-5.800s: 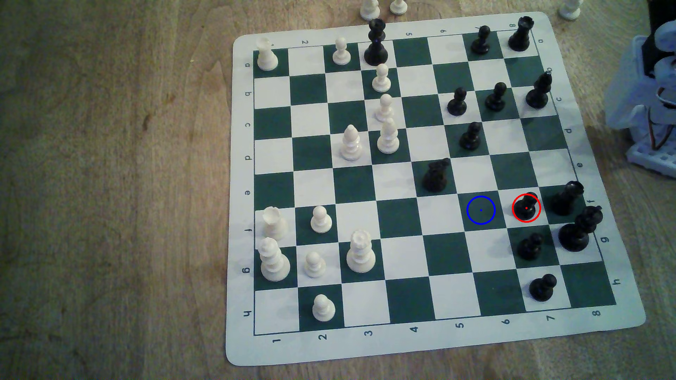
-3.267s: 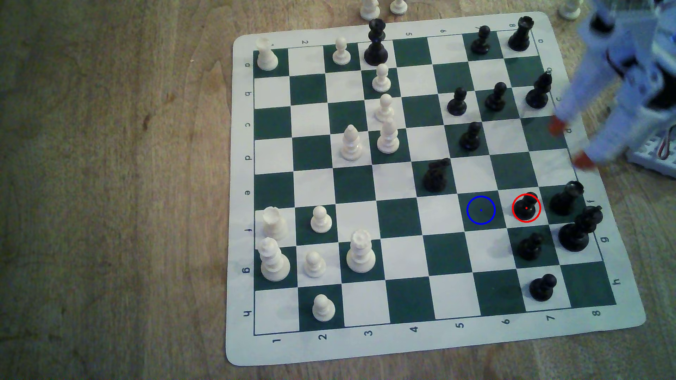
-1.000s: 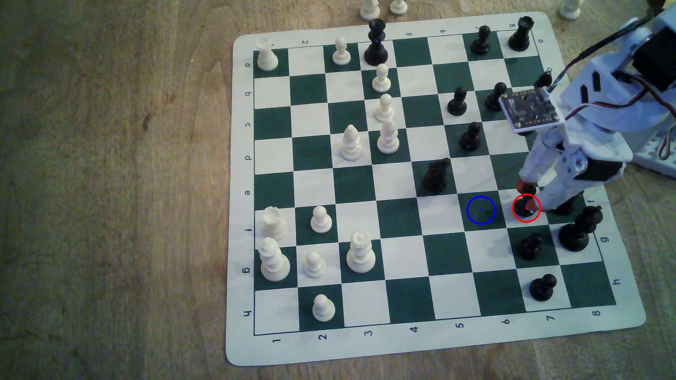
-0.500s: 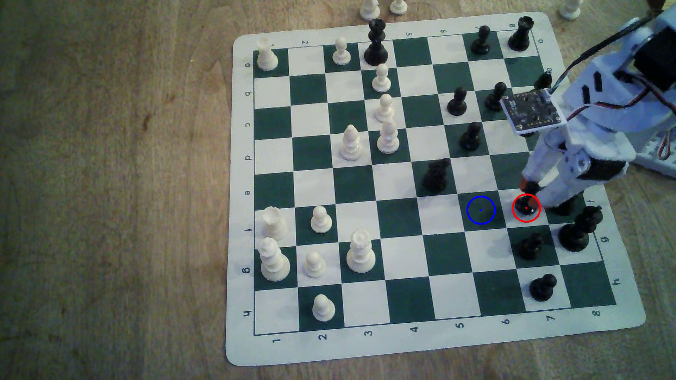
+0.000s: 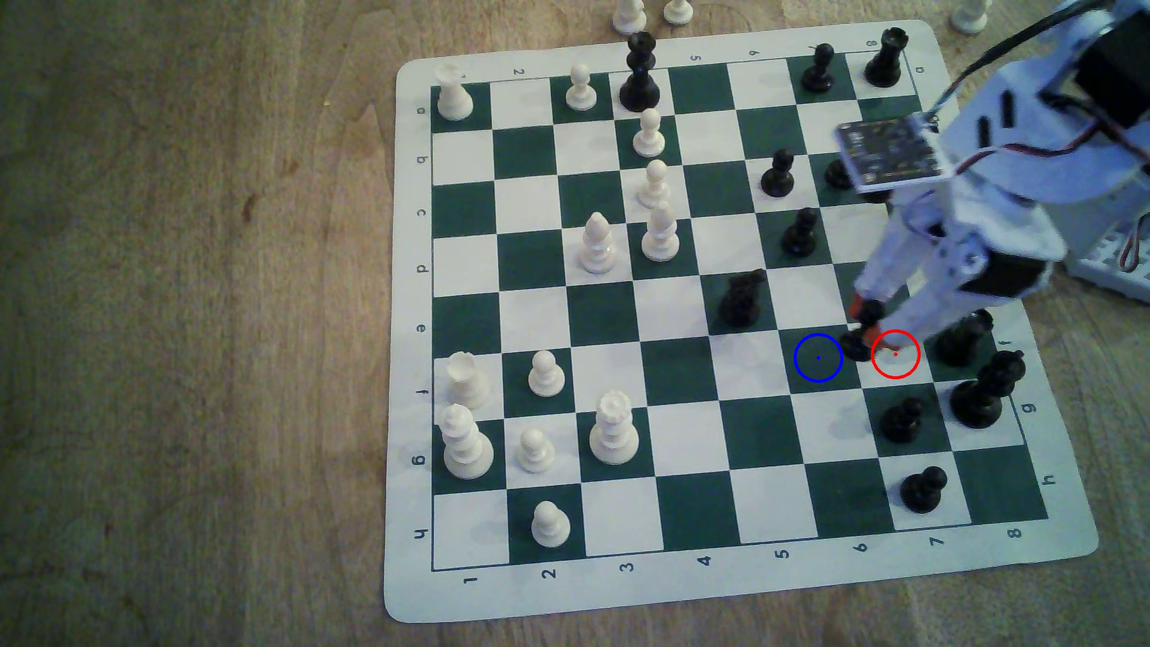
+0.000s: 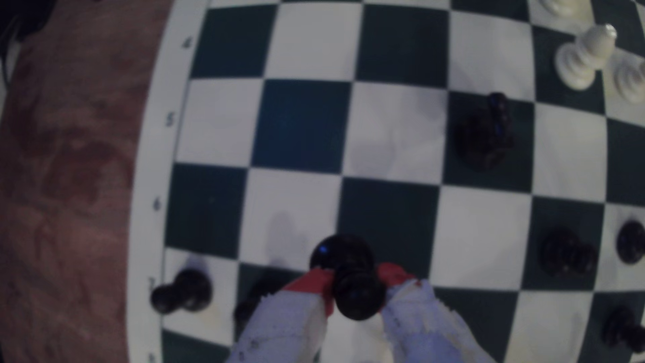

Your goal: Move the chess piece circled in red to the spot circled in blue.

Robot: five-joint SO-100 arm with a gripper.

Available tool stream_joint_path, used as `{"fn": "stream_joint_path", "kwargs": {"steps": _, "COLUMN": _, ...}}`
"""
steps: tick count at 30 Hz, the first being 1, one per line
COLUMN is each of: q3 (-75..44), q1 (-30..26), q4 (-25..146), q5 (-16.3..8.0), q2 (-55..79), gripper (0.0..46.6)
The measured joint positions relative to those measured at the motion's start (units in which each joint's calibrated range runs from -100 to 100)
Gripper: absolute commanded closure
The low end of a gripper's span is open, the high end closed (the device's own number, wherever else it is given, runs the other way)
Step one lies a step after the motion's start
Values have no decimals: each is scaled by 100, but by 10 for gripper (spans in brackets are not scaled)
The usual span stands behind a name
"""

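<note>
Gripper [image 6: 352, 279] clamps its two red-tipped fingers [image 6: 307, 281] on the neck of the black pawn [image 6: 349, 272], whose base sits between the red-ringed white square [image 5: 902, 367] and the blue-ringed green square [image 5: 818, 358]. Farther off on the chessboard [image 5: 684, 597] stands the black knight [image 6: 487, 134], with white pieces [image 6: 581, 57] beyond it.
</note>
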Motion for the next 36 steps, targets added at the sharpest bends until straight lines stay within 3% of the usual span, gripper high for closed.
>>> {"fn": "stream_joint_path", "kwargs": {"steps": 9, "q3": -36, "q1": 472, "q4": -622, "q5": 156, "q2": 1173, "gripper": 464}}
{"fn": "stream_joint_path", "kwargs": {"steps": 30, "q3": -63, "q1": 177, "q4": -892, "q5": 117, "q2": 1542, "gripper": 458}}
{"fn": "stream_joint_path", "kwargs": {"steps": 32, "q3": -63, "q1": 177, "q4": -908, "q5": 117, "q2": 1542, "gripper": 428}}
{"fn": "stream_joint_path", "kwargs": {"steps": 33, "q3": -63, "q1": 177, "q4": -908, "q5": 117, "q2": 1542, "gripper": 373}}
{"fn": "stream_joint_path", "kwargs": {"steps": 36, "q3": -63, "q1": 177, "q4": -924, "q5": 98, "q2": 1592, "gripper": 281}}
